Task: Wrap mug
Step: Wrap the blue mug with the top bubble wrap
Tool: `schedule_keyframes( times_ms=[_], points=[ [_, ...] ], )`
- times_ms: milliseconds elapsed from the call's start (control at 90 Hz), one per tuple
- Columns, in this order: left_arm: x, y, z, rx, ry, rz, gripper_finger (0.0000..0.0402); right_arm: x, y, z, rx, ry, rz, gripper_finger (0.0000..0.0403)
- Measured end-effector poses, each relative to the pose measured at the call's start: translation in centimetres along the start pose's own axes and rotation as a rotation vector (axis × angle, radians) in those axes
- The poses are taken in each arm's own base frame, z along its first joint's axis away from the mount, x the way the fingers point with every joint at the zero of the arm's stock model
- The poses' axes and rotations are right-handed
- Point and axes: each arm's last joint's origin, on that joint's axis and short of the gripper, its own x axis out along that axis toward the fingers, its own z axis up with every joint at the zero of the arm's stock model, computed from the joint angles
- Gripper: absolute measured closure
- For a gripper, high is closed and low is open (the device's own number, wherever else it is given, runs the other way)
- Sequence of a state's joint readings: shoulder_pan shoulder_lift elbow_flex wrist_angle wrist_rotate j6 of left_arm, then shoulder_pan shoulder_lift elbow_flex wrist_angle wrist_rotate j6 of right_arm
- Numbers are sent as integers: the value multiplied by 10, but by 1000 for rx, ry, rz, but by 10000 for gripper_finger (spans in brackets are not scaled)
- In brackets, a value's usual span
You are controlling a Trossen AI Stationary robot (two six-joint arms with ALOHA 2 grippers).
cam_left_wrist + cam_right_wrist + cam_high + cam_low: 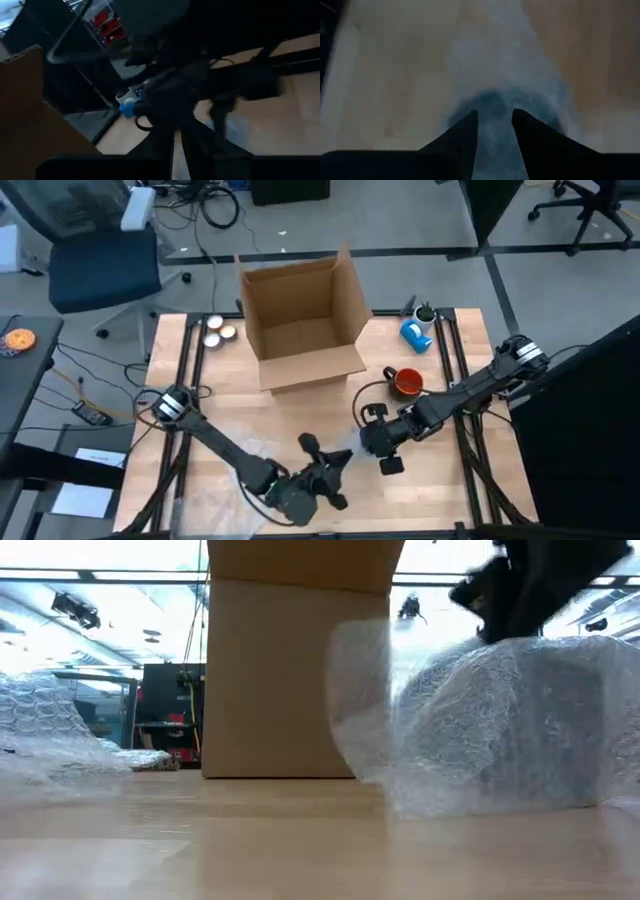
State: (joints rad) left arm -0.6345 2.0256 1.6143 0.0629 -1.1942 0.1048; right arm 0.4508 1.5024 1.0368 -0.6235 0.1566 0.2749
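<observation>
Mug point(492, 107) under bubble wrap point(500, 720), beyond parted right fingers point(465, 132)

No lettering seems readable anywhere in these views.

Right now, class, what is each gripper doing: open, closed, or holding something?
Left gripper: over the bubble wrap at the table's front edge; cannot be told.
Right gripper: open, fingers apart above the wrapped bundle.

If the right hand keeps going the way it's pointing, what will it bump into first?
Probably the bubble wrap. The right hand points down at it with fingers a little apart, and a bluish wrapped lump sits right ahead. How close it is can't be told.
</observation>
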Motion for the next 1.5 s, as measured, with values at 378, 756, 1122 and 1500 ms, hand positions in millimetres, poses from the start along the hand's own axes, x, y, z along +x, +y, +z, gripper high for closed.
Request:
schedule_keyframes(
  times_ms=[378, 756, 1122, 1500],
  points=[
    [3, 0, -8, -8, 39, 3, 386, 23, -16, -22, 90, 47, 37, 296],
    [3, 0, -15, 6, 69, 3, 386, -38, -9, 19, 32, 57, 13, 322],
    [2, 0, -17, 16, 76, 3, 386, -5, -11, -3, 34, 75, 15, 355],
    [2, 0, -16, 13, 75, 2, 386, 30, -16, -43, 116, 105, 48, 374]
  ],
)
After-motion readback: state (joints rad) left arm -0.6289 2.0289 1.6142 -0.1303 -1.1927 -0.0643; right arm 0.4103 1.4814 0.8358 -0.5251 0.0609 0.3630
